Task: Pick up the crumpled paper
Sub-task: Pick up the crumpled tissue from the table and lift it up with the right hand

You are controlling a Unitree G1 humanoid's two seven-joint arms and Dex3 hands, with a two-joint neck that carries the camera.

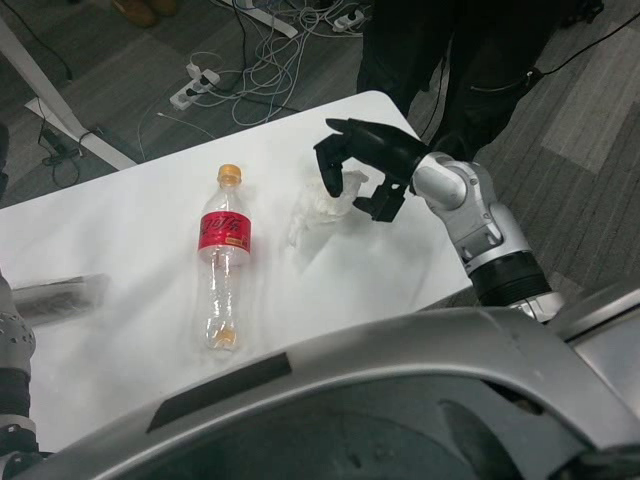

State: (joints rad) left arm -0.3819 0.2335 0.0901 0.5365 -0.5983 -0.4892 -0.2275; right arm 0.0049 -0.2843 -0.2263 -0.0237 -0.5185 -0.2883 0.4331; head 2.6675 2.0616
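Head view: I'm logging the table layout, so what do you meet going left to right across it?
Left forearm → plastic bottle → crumpled paper → right hand, its fingers over the paper.

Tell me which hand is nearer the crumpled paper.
Right. The right hand hangs over the crumpled paper's far right end, fingers curled around it. The left hand isn't in view; only its forearm shows at the table's near left edge, left of the bottle.

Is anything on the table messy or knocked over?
Yes. The plastic bottle stands upright on the white table and looks empty. Beside it sits the crumpled paper, all scrunched up, with the right hand curled over it.
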